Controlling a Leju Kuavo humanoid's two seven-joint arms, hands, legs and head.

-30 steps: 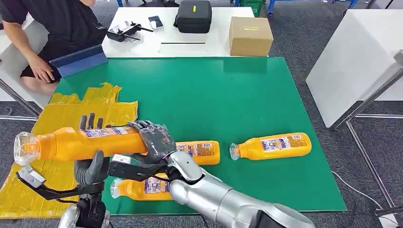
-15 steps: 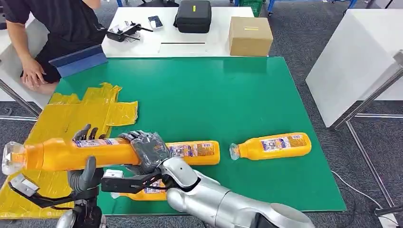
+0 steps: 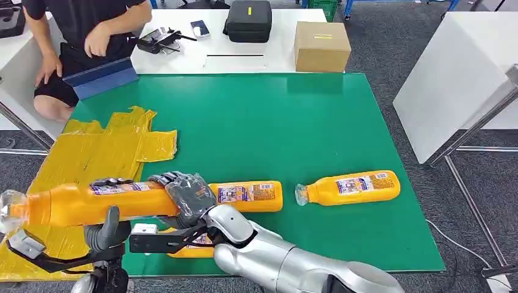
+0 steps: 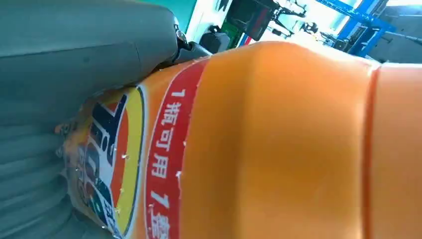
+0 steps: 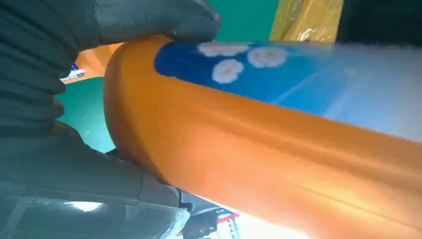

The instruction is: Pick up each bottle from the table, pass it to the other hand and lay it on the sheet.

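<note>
An orange plastic bottle with a clear cap and printed label (image 3: 85, 204) is held in the air over the near left corner of the green table (image 3: 275, 122), at the edge of the crumpled yellow plastic sheet (image 3: 91, 152). Both hands are on it. The right hand (image 3: 186, 192) wraps the base end; the left hand (image 3: 107, 223) cradles the middle, thumb on the near side and fingers curled over the label. The left wrist view (image 4: 278, 149) and right wrist view (image 5: 278, 149) each show that hand pressed against the bottle's body.

Progress: the handover appears to be under way, not finished, since neither hand has let go. No bottle lies on the sheet. Three further orange bottles lie on the table: one just behind the right hand (image 3: 250, 195), one to the right (image 3: 351, 186), one partly hidden under the right forearm (image 3: 195, 244).

Orientation: the held bottle's long axis runs nearly level, left to right, cap toward the robot's left and slightly lower than the base.
</note>
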